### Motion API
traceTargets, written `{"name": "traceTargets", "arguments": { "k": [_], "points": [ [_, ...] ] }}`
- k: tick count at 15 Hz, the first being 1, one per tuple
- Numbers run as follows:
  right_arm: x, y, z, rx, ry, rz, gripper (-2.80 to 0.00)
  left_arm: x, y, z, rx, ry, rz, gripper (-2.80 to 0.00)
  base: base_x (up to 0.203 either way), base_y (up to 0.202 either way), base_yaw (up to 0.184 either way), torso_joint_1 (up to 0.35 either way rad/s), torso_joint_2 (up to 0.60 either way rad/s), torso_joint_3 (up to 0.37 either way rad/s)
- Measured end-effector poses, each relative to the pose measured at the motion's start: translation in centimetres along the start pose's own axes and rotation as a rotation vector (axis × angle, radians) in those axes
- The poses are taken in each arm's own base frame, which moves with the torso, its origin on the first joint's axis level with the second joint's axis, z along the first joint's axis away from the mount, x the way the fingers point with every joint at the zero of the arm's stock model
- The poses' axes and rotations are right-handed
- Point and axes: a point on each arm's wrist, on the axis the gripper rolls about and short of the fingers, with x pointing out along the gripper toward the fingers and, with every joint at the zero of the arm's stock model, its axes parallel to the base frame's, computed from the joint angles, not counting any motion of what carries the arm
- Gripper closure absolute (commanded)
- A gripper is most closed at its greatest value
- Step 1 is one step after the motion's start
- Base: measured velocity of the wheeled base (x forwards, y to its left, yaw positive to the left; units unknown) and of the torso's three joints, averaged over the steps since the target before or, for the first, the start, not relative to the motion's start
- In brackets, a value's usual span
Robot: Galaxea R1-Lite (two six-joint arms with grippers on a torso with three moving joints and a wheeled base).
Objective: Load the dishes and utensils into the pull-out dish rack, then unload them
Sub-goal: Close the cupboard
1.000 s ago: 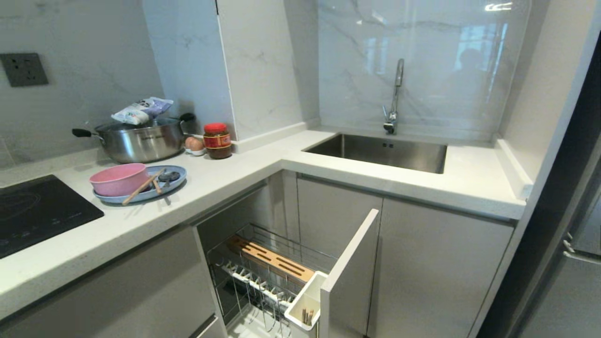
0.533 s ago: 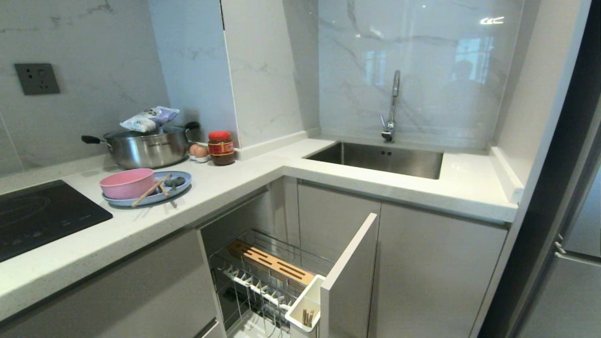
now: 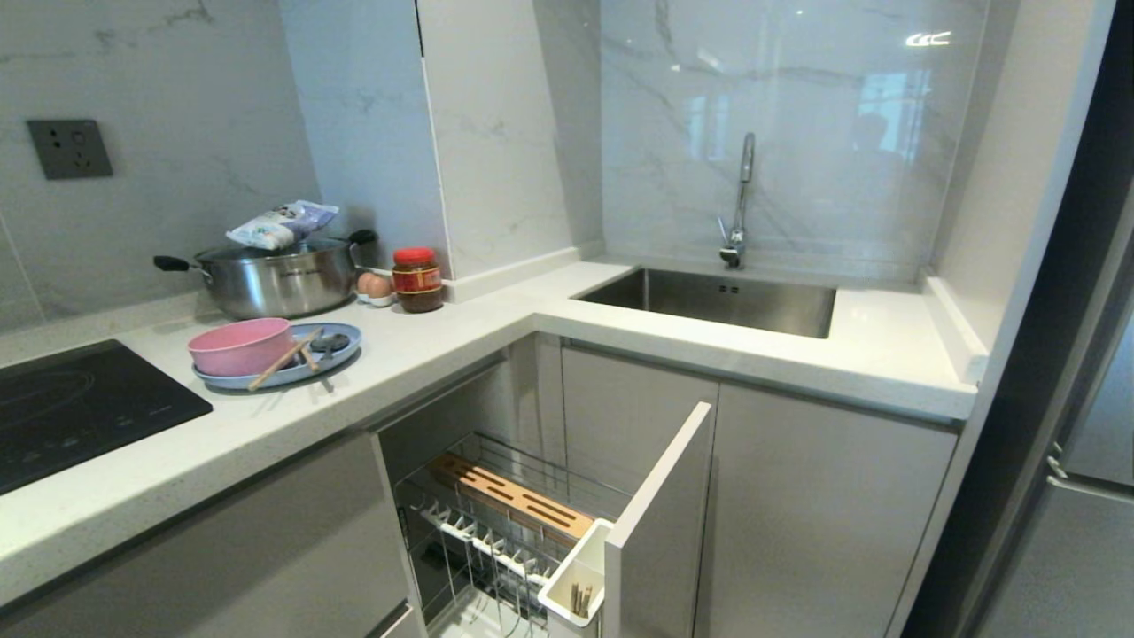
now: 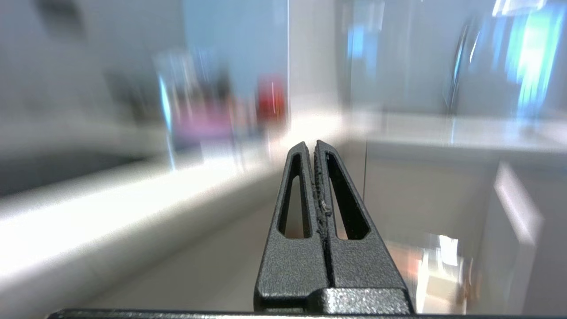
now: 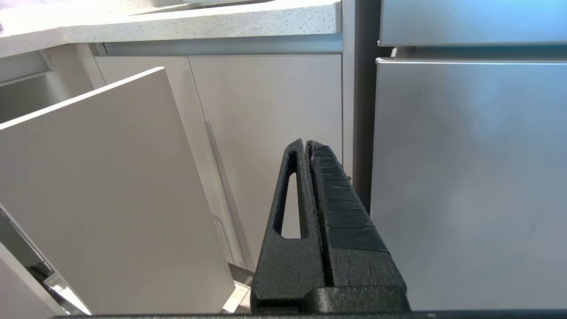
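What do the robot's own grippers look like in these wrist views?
Both are matte black, grainy plastic. The left gripper has two tapered fingers with long slot cut-outs. The right gripper matches, but one finger carries a ribbed black pad. No cables or markings show.

Faint lettering on the steel pot (image 3: pixel 275 282) is too small to read.

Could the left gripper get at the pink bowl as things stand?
Probably yes. The pink bowl sits on the blue plate near the counter's front edge with nothing over it. The left gripper is shut, empty and apart from it, so it must open first.
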Motion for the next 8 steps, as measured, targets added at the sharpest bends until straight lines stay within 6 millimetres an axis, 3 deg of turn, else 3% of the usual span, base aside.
{"name": "traceTargets", "arguments": {
  "k": [5, 6, 8],
  "points": [
    [0.0, 0.0, 0.0, 0.000, 0.000, 0.000, 0.00, -4.1, 0.9, 14.4, 0.019, -0.234, 0.008, 0.00, 0.000, 0.000, 0.000, 0.000, 0.00, 0.000],
    [0.0, 0.0, 0.0, 0.000, 0.000, 0.000, 0.00, -4.2, 1.2, 17.3, 0.015, -0.238, 0.006, 0.00, 0.000, 0.000, 0.000, 0.000, 0.00, 0.000],
    [0.0, 0.0, 0.0, 0.000, 0.000, 0.000, 0.00, -2.1, 1.8, 21.9, -0.015, -0.186, -0.013, 0.00, 0.000, 0.000, 0.000, 0.000, 0.00, 0.000]
  ]
}}
